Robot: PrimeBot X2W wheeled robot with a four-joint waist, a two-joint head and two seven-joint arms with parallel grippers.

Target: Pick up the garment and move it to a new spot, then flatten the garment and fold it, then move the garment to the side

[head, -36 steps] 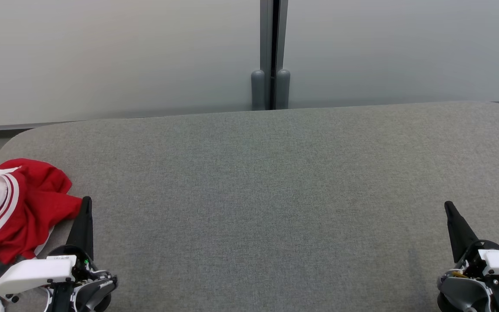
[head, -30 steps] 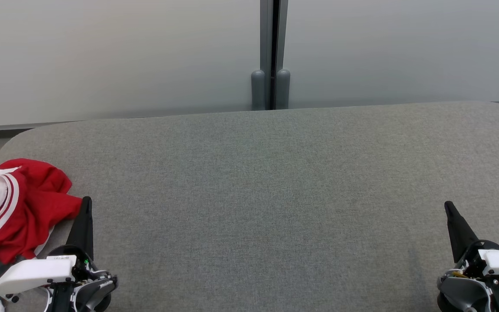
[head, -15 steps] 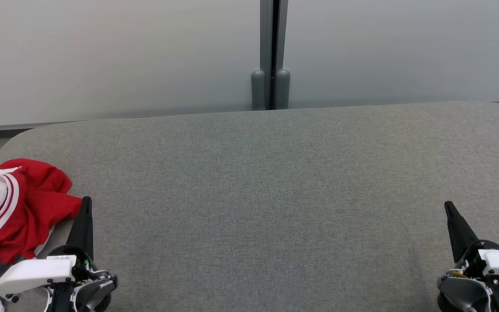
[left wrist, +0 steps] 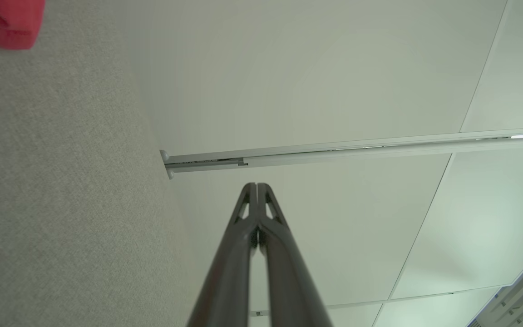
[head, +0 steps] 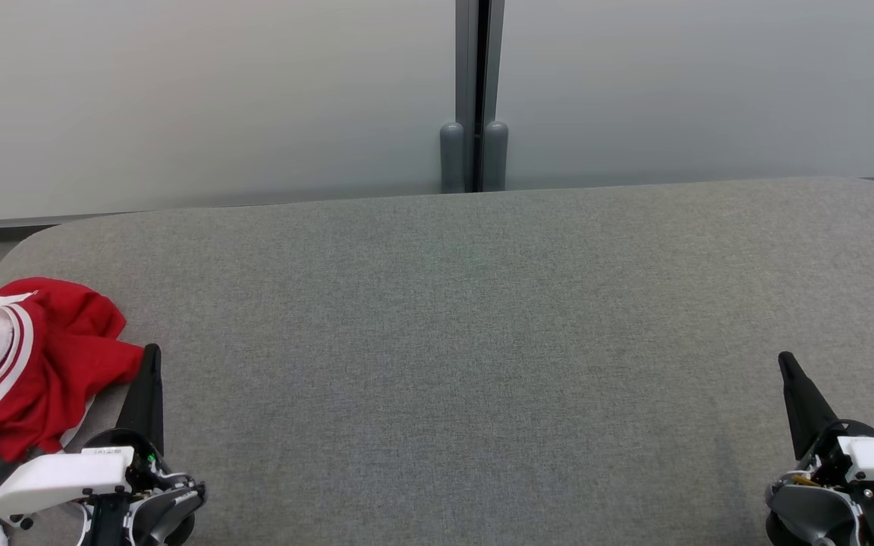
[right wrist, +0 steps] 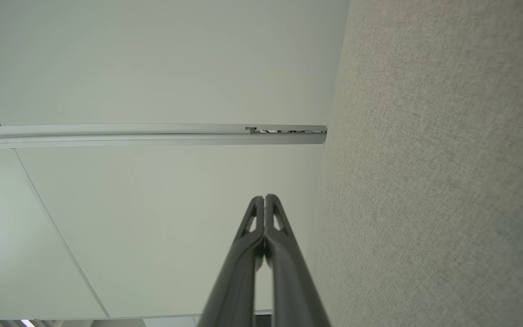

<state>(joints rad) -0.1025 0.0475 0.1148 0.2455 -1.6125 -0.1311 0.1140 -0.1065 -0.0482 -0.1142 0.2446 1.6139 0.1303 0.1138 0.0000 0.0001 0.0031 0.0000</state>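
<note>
1. The red-and-white garment lay crumpled at the left end of the grey surface, just beside the left gripper.
2. Both claws were pinched together and empty, with the right gripper far right. They looked parked at rest, the pickup not yet begun.

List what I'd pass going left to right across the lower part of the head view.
Red and white garment → left claw, shut → bare stretch of grey padded surface → right claw, shut.

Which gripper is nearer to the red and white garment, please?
Left. The left gripper sits beside the garment, almost at its red edge; the right gripper is far across the grey cushion.
</note>
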